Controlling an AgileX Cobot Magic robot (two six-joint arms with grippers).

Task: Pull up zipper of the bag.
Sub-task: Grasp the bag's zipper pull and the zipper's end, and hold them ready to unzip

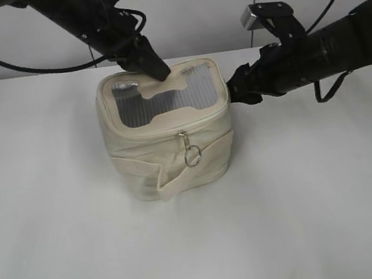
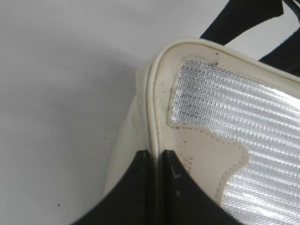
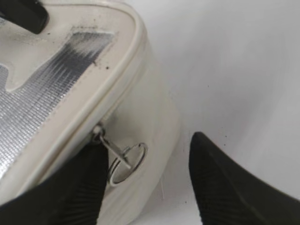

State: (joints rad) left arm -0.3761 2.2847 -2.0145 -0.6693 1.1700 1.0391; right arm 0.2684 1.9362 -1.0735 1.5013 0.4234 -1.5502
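The cream-white bag (image 1: 149, 160) stands on the table with its grey window (image 1: 167, 100) facing up. The zipper (image 1: 171, 130) runs round the top rim. One slider with a ring pull (image 1: 191, 154) hangs at the front. My left gripper (image 1: 157, 71) is shut on the bag's rear rim piping (image 2: 151, 112), pinching it between its jaws (image 2: 157, 157). My right gripper (image 1: 237, 90) is at the bag's right side. It is open (image 3: 147, 145), with the ring pull (image 3: 125, 161) between its jaws, close to the left finger.
The white table (image 1: 305, 199) extends around the bag. A strap band (image 1: 178, 179) sticks out at the bag's front lower side. The left gripper's tip also shows on the bag top in the right wrist view (image 3: 23, 14).
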